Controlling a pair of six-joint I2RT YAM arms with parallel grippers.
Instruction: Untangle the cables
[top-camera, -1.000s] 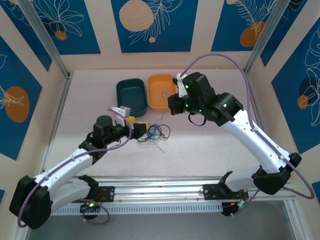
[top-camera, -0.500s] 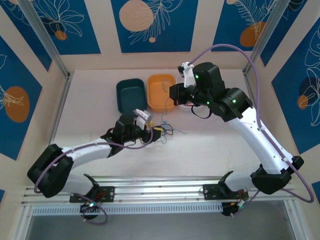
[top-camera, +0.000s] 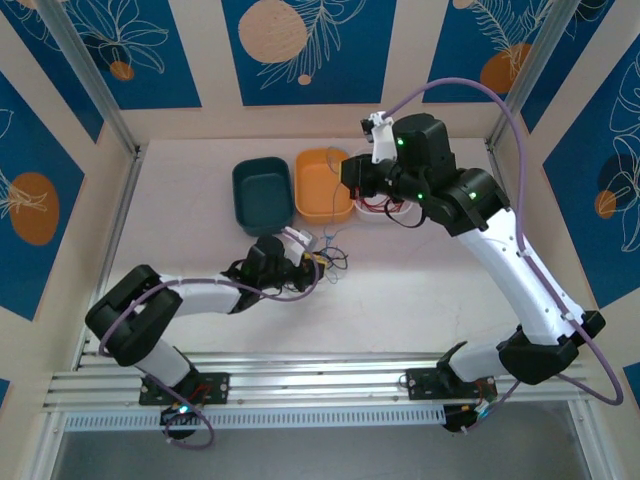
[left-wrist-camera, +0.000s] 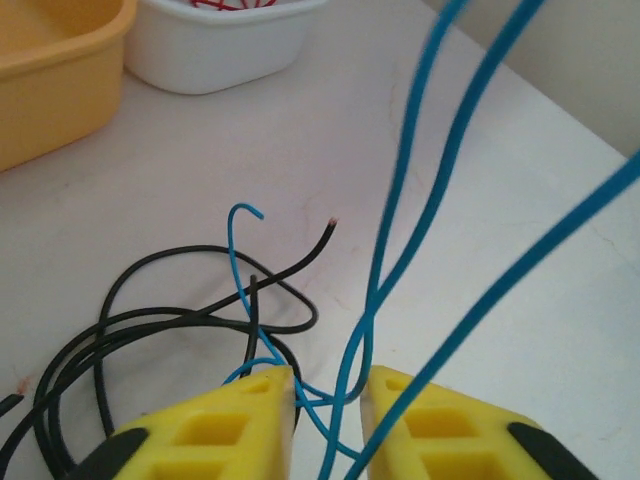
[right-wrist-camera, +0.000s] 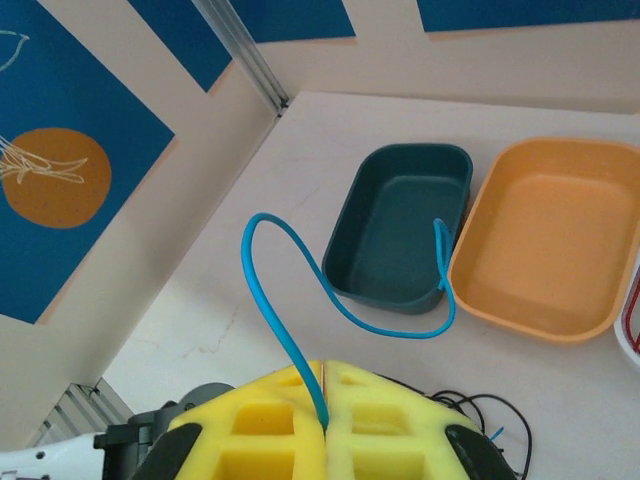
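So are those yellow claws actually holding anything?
The right gripper pinches a blue cable, with a looped free end sticking out beyond the grip. The left gripper straddles blue strands, jaws apart, gripping nothing.

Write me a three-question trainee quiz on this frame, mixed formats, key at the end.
1. True or false: the right hand is shut on a blue wire.
2. Which bin holds the red wires? A) teal bin B) orange bin C) white bin
3. Short answer: what colour are the looped wires lying flat on the table beside the left hand?

Key: 1 true; 2 C; 3 black.
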